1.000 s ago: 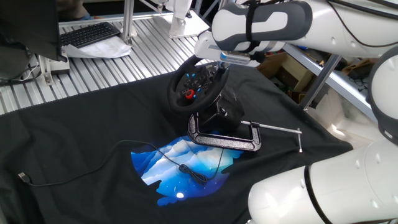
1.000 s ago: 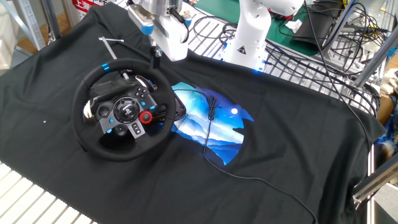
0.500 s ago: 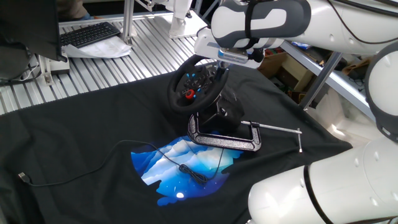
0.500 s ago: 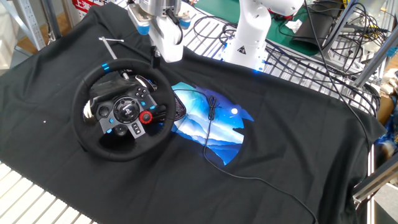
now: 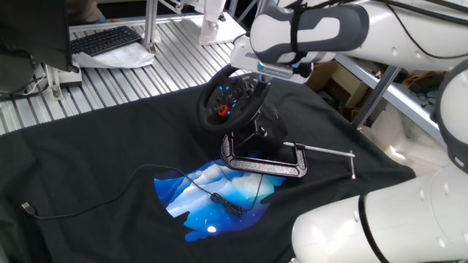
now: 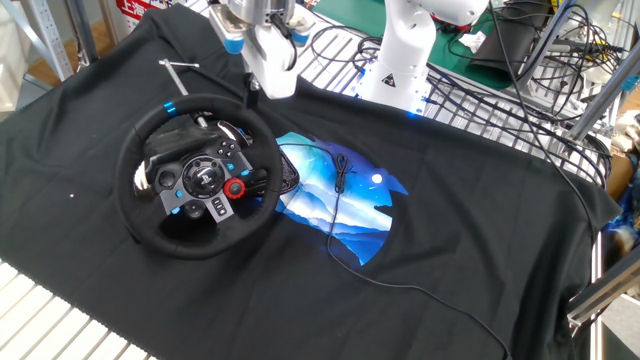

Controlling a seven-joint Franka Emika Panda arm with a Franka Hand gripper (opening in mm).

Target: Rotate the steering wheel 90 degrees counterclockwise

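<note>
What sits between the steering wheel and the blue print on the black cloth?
In one fixed view, the metal C-clamp lies between the steering wheel and the blue print, over the wheel's black base. The other view hides it.

Ribbed metal benchtop (image 5: 168, 62) under a black cloth (image 5: 88, 146), keyboard (image 5: 106, 40) behind, cable-strewn green desk (image 6: 470, 60).

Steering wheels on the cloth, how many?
1. The steering wheel stands at the black cloth's end nearest the gripper, which hovers just behind its rim, and has the metal C-clamp lying at its base. Nothing suggests another is hidden.
</note>
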